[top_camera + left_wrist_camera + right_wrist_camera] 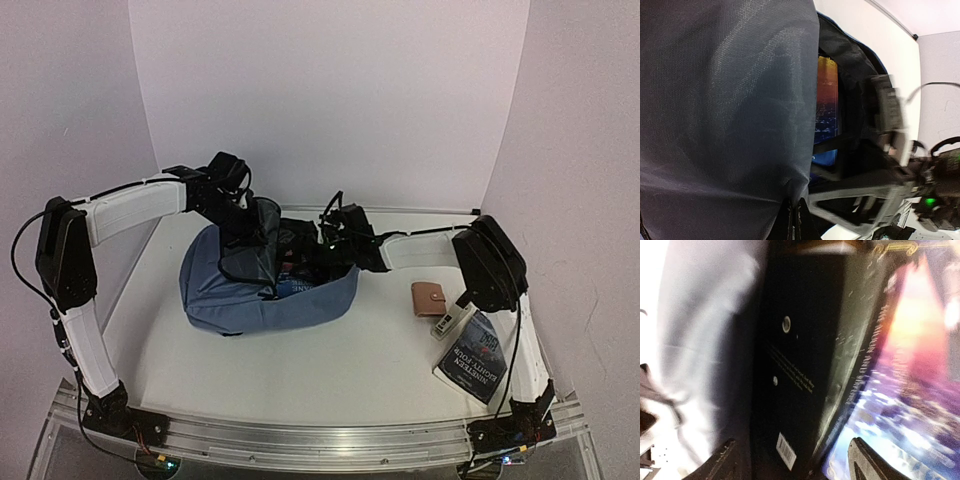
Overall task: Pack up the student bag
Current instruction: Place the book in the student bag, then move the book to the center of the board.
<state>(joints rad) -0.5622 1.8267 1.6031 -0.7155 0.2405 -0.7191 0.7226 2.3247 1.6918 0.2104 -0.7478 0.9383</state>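
Note:
The slate-blue student bag [262, 297] lies on its side on the table, its mouth facing right. My left gripper [243, 228] is shut on the bag's grey upper flap [730, 110] and holds it lifted; its fingertips [794, 220] pinch the fabric. My right gripper [332, 238] is at the bag's mouth, jaws wide apart [795, 465]. Just beyond its fingers are a black book [795, 375] and a book with a colourful orange and blue cover [910, 365], which also shows in the left wrist view [826, 105] inside the bag. The right wrist view is blurred.
A tan wallet [430, 298], a small white item [450, 322] and a dark paperback titled Nineteen Eighty-Four [478, 358] lie on the table at the right, under the right arm. White walls close in the back and both sides.

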